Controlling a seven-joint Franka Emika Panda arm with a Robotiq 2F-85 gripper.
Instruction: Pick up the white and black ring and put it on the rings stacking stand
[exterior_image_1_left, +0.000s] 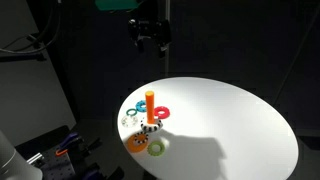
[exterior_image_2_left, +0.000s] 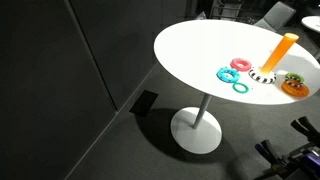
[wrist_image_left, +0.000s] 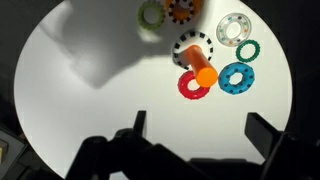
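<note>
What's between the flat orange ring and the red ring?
The white and black ring lies between them; shows in wrist view and both exterior views.

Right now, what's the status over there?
End effector open, empty, high above table. White and black ring at foot of rings stacking stand; around or beside, cannot tell. Red ring close by.

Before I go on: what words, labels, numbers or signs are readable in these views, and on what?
None can be read. The white and black ring, the rings stacking stand, the other rings and the white table show no print. The clutter on the floor is too small and dark to read.
</note>
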